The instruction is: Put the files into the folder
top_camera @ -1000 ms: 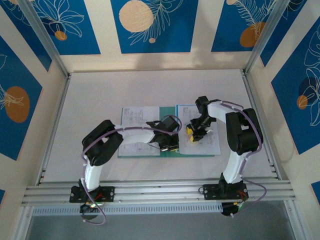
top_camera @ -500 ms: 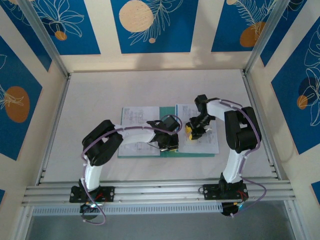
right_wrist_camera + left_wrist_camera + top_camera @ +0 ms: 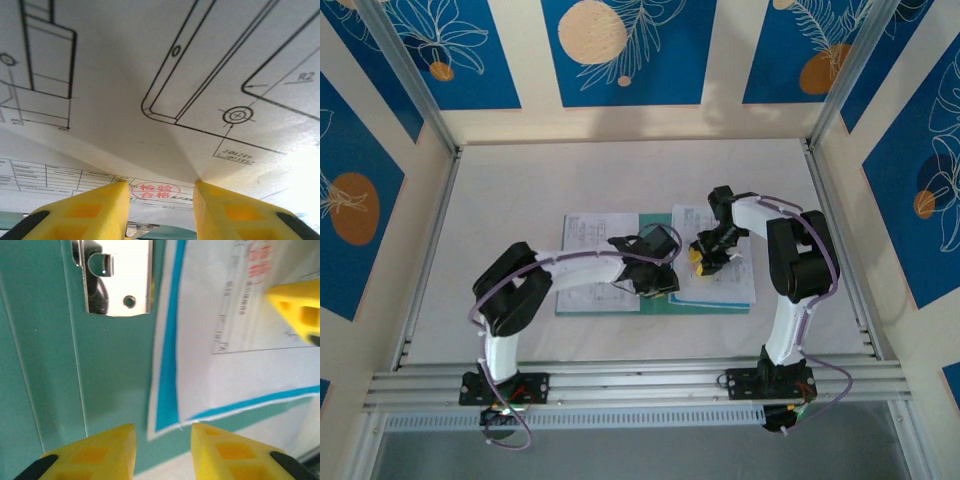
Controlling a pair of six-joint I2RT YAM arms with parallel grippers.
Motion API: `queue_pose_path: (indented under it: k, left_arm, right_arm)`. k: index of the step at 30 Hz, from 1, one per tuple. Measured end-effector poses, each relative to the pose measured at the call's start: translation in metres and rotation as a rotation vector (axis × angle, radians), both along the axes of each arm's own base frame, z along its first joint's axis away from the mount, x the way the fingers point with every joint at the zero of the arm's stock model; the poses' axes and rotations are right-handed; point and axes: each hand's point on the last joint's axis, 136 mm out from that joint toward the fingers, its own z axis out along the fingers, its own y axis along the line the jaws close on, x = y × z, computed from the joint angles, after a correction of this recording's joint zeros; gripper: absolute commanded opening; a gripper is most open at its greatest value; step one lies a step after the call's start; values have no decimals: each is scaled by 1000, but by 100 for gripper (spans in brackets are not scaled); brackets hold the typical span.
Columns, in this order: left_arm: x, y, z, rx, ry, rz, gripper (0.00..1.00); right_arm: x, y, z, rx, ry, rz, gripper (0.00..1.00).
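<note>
Creased printed sheet [image 3: 115,80] touches the tips of the parted right end effector [image 3: 159,186].

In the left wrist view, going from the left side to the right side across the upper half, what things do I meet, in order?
The teal-green flat card folder → shiny metal clip → edge of the cyan-blue paper sheet → white printed paper sheet → yellow tool fingertip at the right edge.
</note>
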Motion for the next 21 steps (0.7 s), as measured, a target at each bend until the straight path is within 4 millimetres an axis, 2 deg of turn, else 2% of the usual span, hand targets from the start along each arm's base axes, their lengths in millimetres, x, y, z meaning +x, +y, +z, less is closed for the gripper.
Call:
queue_pose_path:
  k: [2,5,9,13,21]
  left_arm:
    - [1,-3,10,-34,-7,11,38]
    - [0,-9,12,-69,2,18,38]
    - [-1,-12,3,-68,33,19,38]
    - [-5,-7,-12,-23,63,21,39]
    - [-4,-9,-22,-9,73,18,37]
  right_arm:
    - [0,0,0,0,0,0,39]
    - [0,0,0,0,0,0,39]
    - [0,0,0,0,0,0,39]
    - [-1,1,0,8,2,0,39]
    - [-2,3,0,18,5,0,39]
